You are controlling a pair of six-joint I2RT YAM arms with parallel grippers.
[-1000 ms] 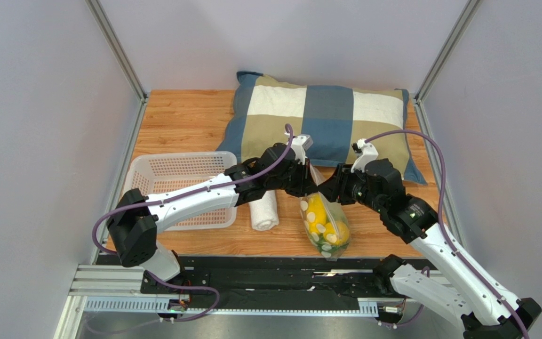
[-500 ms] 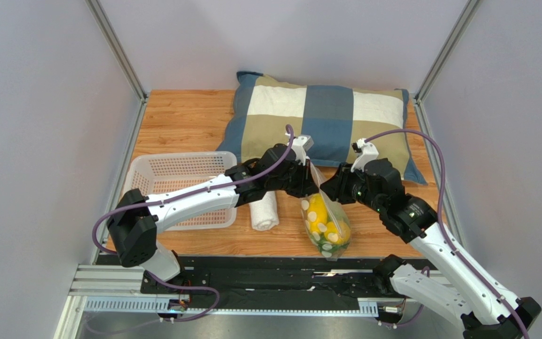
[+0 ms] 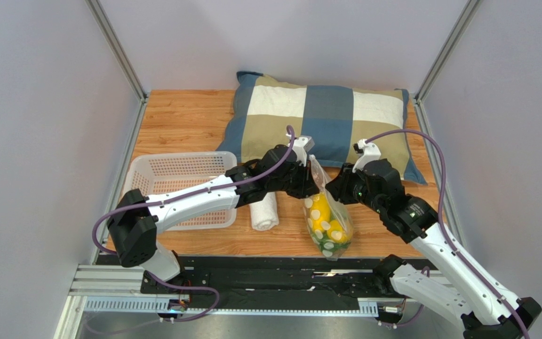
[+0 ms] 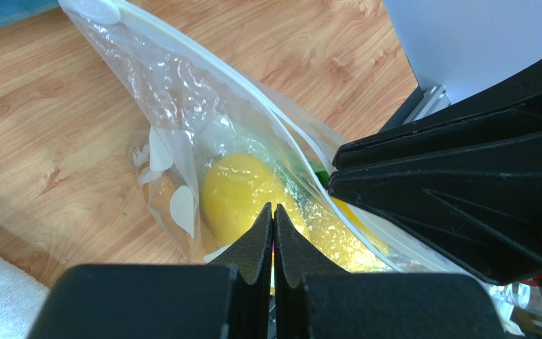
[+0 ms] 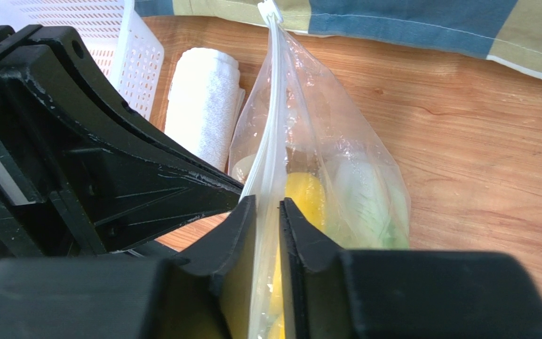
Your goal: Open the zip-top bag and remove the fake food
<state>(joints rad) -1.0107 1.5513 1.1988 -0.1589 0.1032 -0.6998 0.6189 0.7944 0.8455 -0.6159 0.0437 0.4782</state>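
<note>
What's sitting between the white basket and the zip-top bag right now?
The rolled white towel lies on the wood between the white basket and the zip-top bag. The top view shows it, and the right wrist view confirms the order.

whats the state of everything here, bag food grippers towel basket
zip-top bag: top end raised, zip partly open
fake food: inside the bag
left gripper: shut on the bag's side
right gripper: closing on the zip edge
towel: rolled up, lying flat
basket: upright beside the towel

Plain pale grey walls (image 3: pixel 40 106) enclose a wood-grain table (image 3: pixel 182 120) framed by aluminium posts (image 3: pixel 115 46).
</note>
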